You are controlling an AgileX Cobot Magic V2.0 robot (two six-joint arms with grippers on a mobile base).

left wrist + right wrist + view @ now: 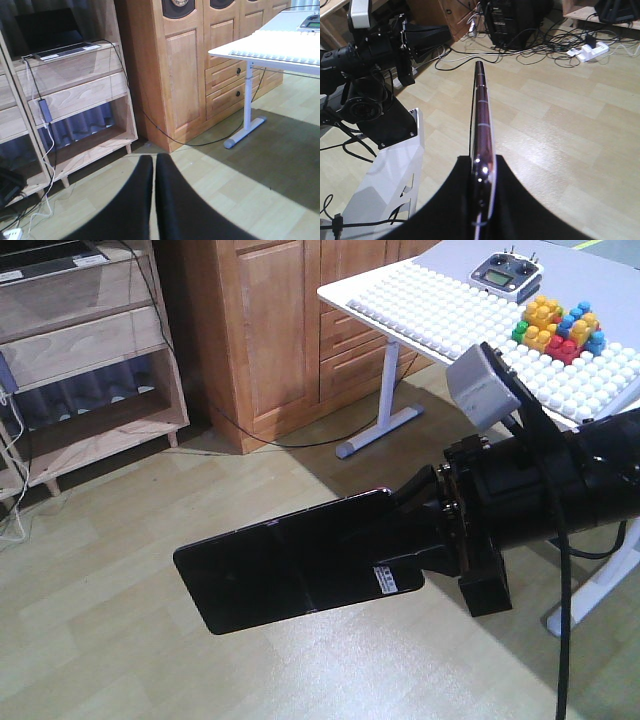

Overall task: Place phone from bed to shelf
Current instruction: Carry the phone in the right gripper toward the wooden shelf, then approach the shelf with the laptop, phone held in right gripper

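The right end effector (432,540) is closed on the phone (290,575). It pinches only the end that carries the white sticker, so most of the glossy black body juts forward past the fingertips, unsupported. The right wrist view shows the phone (481,115) edge-on, clamped between the two fingers and running straight out ahead. Below the end effector there is only bare wooden floor (120,640). The bed is not in any view.

The left end effector (155,161) holds nothing, with its fingers drawn together to a thin slit. The shelf (75,92) stands ahead of it and to its left. From the right end effector, the shelf (85,345) is well apart, forward and to the left.

The main risk, as I judge it, comes from that one-ended grip on a slick surface. A jolt from the base or a quick swing of the arm could make the phone pivot or slide out between the fingers and drop to the hard floor.

The overhang is a second hazard. The free end reaches the shelf first and could knock a board edge or a slanted side panel. It could also snag the cables (47,130) hanging there, or nudge the laptop (55,35) on the upper board. A release made too high or too near the lip could let the phone tip off.
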